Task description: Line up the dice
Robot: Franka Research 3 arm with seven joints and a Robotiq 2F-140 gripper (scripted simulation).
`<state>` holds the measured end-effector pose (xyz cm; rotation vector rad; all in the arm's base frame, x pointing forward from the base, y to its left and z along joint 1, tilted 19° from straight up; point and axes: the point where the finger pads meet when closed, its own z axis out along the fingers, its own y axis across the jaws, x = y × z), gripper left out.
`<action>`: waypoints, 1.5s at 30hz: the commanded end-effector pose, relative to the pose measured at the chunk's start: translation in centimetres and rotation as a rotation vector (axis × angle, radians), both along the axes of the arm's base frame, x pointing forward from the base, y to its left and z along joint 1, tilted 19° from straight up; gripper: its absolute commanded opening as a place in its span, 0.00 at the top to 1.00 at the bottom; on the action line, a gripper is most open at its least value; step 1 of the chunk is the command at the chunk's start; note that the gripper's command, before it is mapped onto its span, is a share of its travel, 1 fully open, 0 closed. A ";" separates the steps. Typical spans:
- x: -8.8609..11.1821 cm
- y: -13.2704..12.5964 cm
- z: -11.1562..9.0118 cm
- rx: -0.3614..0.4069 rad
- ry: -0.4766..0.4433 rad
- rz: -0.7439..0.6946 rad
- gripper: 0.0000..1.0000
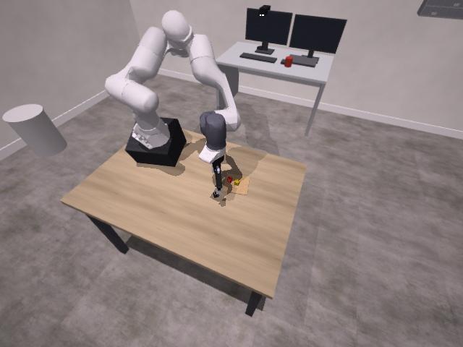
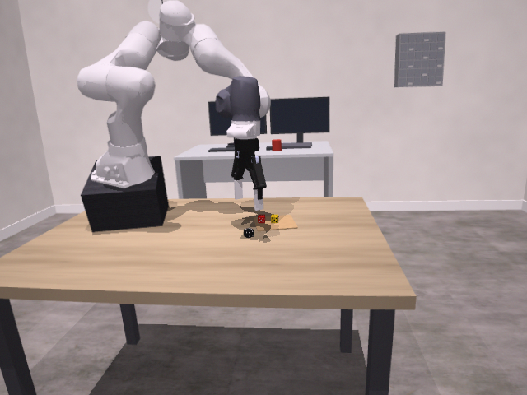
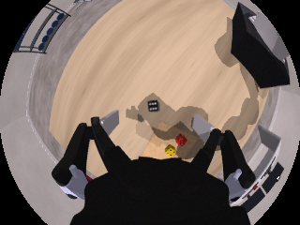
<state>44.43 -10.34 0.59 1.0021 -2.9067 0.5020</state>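
A: Where do things stand?

B: The red die (image 2: pixel 261 218) and yellow die (image 2: pixel 274 218) sit on the mat (image 2: pixel 287 222); the black die (image 2: pixel 248 232) lies off it on the tabletop (image 2: pixel 297 263).

A: And the claw (image 2: pixel 249 199)?

B: Spread wide, empty, above the dice. I judge the next move is lowering over the black die and squeezing it squarely.
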 end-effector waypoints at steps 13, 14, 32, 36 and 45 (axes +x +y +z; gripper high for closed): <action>-0.3 -1.0 0.4 -0.009 0.031 0.168 0.75; -0.3 -1.0 0.4 -0.009 0.031 0.168 0.75; -0.3 -1.0 0.4 -0.009 0.031 0.168 0.75; -0.3 -1.0 0.4 -0.009 0.031 0.168 0.75; -0.2 -1.0 0.3 -0.009 0.031 0.168 0.75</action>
